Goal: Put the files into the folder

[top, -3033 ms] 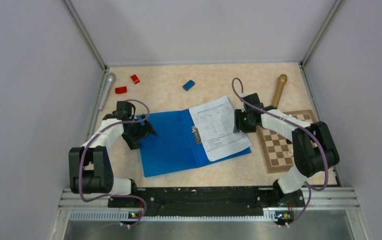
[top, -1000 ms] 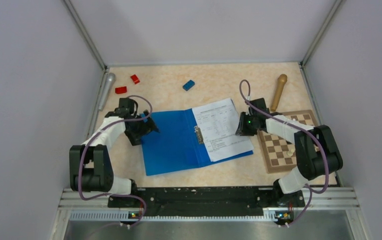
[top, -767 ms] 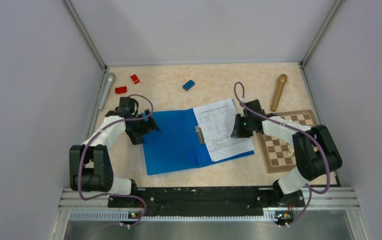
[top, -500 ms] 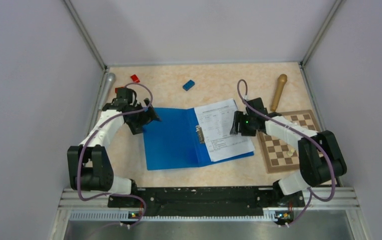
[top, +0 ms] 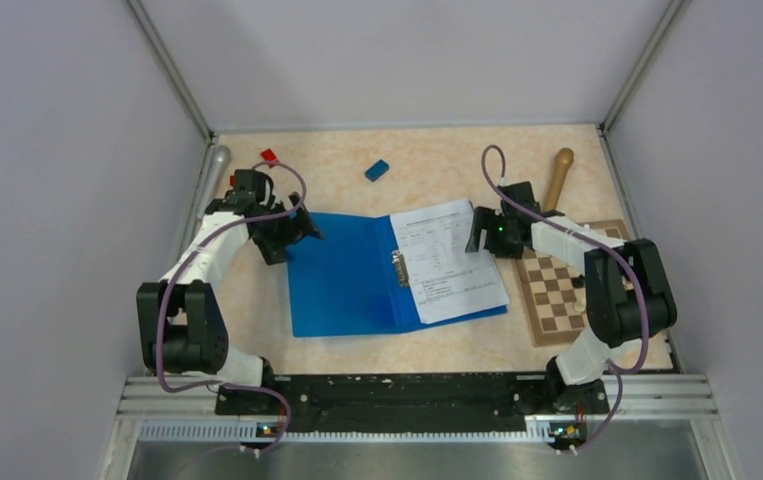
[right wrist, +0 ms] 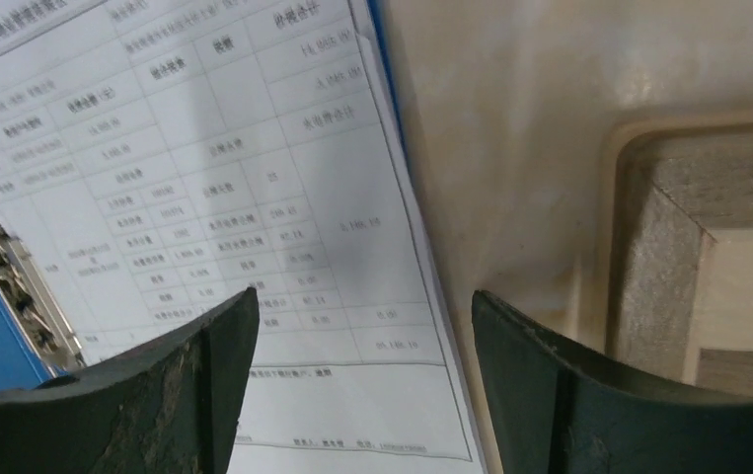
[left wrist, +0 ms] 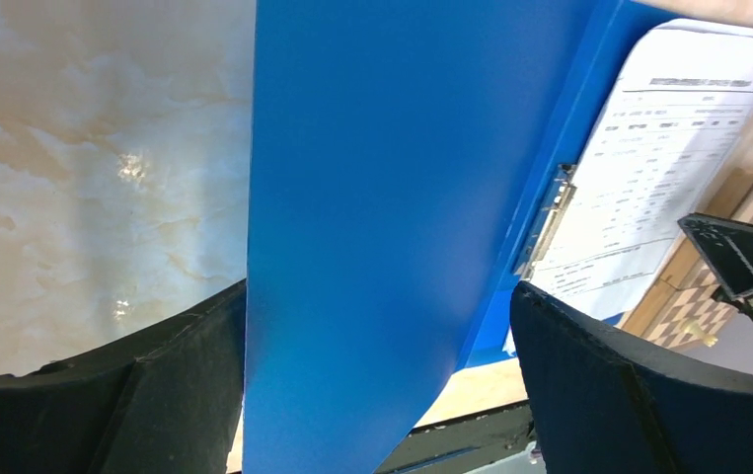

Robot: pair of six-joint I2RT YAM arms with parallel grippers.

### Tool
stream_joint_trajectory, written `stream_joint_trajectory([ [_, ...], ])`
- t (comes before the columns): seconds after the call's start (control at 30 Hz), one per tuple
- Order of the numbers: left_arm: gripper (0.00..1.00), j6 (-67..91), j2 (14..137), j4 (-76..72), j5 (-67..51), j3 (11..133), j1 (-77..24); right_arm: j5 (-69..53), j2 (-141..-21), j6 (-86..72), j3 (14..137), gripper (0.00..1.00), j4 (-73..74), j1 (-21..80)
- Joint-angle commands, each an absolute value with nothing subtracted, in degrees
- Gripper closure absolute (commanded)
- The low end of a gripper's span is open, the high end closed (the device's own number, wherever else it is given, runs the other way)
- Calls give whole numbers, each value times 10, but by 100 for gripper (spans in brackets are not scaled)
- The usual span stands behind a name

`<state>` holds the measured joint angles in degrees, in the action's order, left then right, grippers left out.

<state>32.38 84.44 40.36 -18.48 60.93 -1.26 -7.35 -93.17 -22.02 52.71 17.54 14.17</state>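
The blue folder (top: 342, 280) lies open on the table, its metal clip (top: 398, 268) along the spine. The files (top: 449, 262), white printed sheets, rest on its right half. My left gripper (top: 295, 232) stands wide open at the folder's far-left corner. In the left wrist view the blue cover (left wrist: 382, 197) runs between the spread fingers of the left gripper (left wrist: 380, 296), ungripped. My right gripper (top: 477, 232) is open at the files' right edge. In the right wrist view its gripper (right wrist: 364, 296) straddles the edge of the files (right wrist: 204, 197), holding nothing.
A wooden chessboard (top: 562, 290) lies right of the folder, close to my right gripper. At the back are a wooden handle (top: 559, 175), a small blue block (top: 377, 170), a red block (top: 270, 156) and a grey cylinder (top: 212, 170) by the left wall.
My right gripper has opened and let go of the files. Folder and files have turned squarer to the table. My left arm has shifted toward the back, along the cover's edge.
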Motion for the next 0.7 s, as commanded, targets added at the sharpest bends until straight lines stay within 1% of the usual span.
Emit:
stream_joint_trajectory([
  [0.0,2,319,837,397,-217,651,-14,-91,-941,-212,513,22,156,167],
  [0.13,2,330,839,384,-259,667,-16,-113,-931,-237,492,22,140,189],
  [0.17,2,332,839,380,-273,704,-16,-120,-927,-244,487,22,134,194],
  [0.2,2,334,838,375,-289,681,-16,-125,-922,-250,484,22,130,199],
  [0.33,3,346,837,356,-332,700,-27,-131,-910,-272,483,21,123,241],
  [0.43,5,349,833,356,-339,725,-49,-138,-909,-298,482,21,106,258],
  [0.67,5,384,829,345,-325,770,-121,-165,-916,-360,473,22,52,291],
])
